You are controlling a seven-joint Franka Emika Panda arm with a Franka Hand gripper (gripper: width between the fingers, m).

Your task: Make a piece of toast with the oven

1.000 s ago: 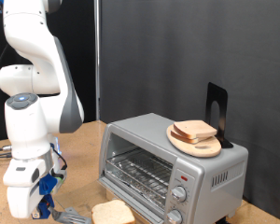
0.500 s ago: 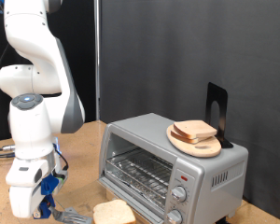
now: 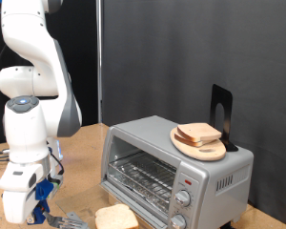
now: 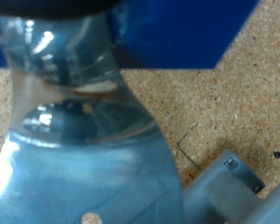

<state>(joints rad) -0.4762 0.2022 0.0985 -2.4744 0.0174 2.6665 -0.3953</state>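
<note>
The gripper point(image 3: 36, 210) fingers are partly closed; cut off low at the worktop's front left edge, holding a spatula. Just to the exterior view's right, flat on the worktop: the piece of toast point(image 3: 115, 218), in front of the oven point(image 3: 172, 167). Only a wire rack point(image 3: 141, 176) inside the oven. On its roof, a wooden plate point(image 3: 199, 147) with stacked bread slices point(image 3: 199, 135).

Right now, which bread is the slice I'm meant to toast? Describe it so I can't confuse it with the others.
Find the silver oven. On the table in front of its glass door, at the exterior view's bottom, lies the slice, flat and alone, beside the hand. The other bread is stacked on a round wooden plate on top of the oven.
</note>
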